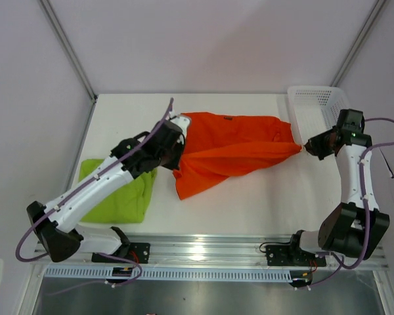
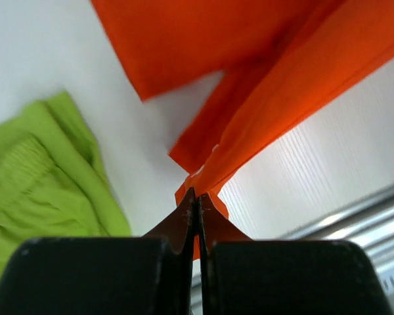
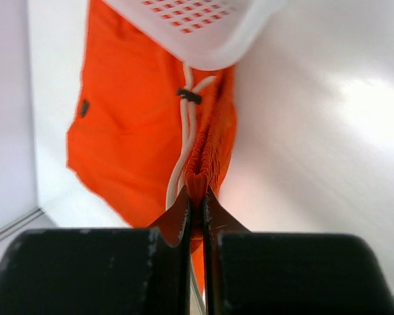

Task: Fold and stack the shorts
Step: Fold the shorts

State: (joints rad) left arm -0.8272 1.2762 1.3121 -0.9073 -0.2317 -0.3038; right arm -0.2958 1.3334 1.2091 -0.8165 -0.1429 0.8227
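Note:
The orange-red shorts [image 1: 233,151] hang stretched between both grippers above the table's middle. My left gripper [image 1: 178,152] is shut on their left end; the left wrist view shows the cloth [image 2: 249,125] pinched at the fingertips [image 2: 198,197]. My right gripper [image 1: 306,147] is shut on the elastic waistband at the right end, seen bunched in the right wrist view [image 3: 207,157] with a white drawstring [image 3: 184,138]. The lime green shorts [image 1: 125,190] lie folded on the table at the left, partly under the left arm, and also show in the left wrist view [image 2: 46,177].
A white plastic mesh basket [image 1: 315,108] stands at the table's back right, just behind the right gripper; its rim shows in the right wrist view [image 3: 203,33]. A metal rail [image 1: 203,252] runs along the near edge. White walls enclose the table.

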